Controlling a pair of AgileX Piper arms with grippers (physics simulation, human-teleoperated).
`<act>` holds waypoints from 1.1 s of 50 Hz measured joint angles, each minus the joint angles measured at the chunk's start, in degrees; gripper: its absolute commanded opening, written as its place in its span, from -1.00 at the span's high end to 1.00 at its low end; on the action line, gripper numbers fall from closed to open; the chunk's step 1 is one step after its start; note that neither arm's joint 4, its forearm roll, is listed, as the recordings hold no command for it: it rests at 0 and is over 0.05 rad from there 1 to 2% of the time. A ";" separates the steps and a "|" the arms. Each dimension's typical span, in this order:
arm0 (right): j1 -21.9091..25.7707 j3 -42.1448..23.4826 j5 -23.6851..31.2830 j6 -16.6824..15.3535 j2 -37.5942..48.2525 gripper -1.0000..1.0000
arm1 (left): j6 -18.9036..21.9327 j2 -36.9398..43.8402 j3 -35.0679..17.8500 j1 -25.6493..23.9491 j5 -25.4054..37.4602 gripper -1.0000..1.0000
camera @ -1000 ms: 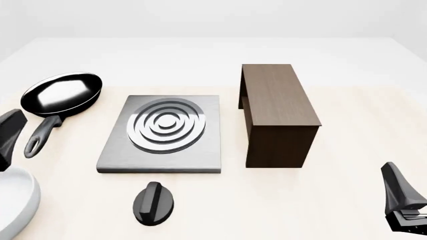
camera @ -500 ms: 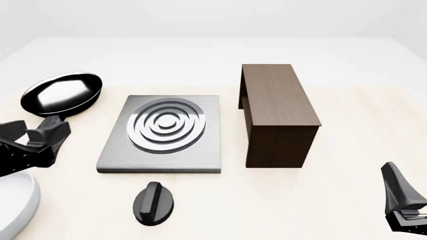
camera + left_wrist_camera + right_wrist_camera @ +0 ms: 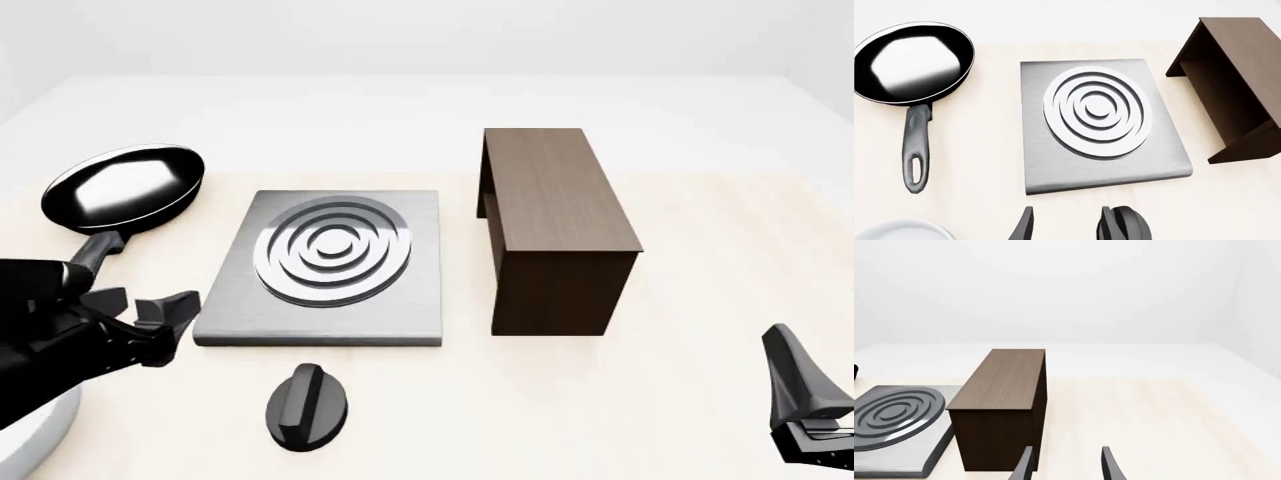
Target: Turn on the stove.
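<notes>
My left gripper (image 3: 147, 310), fingers apart and empty, hovers between frying pan (image 3: 123, 190) and stove (image 3: 327, 268), knob (image 3: 308, 407) just beyond; right gripper (image 3: 1064, 465) apparently open beside the cabinet (image 3: 554, 225).

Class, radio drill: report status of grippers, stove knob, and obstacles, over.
Left gripper open, empty, near the stove front-left corner. Right gripper open, parked. Knob untouched, nothing blocking it; frying pan off left.

L gripper (image 3: 150, 312) open, fingers apart, reaching fwd near table's left edge. R gripper (image 3: 801, 400) low at front-right corner, fingers apart.
</notes>
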 measured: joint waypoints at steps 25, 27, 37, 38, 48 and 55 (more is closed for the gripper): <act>0.00 0.00 0.00 0.00 0.00 -1.00 | -2.43 4.38 6.14 -3.01 -5.07 -1.00; 0.00 0.00 0.00 0.00 0.00 -1.00 | -2.79 4.92 6.54 -3.41 -5.45 -1.00; 0.00 0.00 0.00 0.00 0.00 -1.00 | -4.20 6.64 8.12 -4.81 -6.93 -1.00; 0.00 0.00 0.00 0.00 0.00 -1.00 | -4.37 6.86 8.30 -4.94 -7.14 -1.00; 0.00 0.00 0.00 0.00 0.00 -1.00 | -7.14 10.40 10.15 -7.39 -10.50 -1.00; 0.00 0.00 0.00 0.00 0.00 -1.00 | -9.41 14.19 12.10 -8.84 -14.66 -1.00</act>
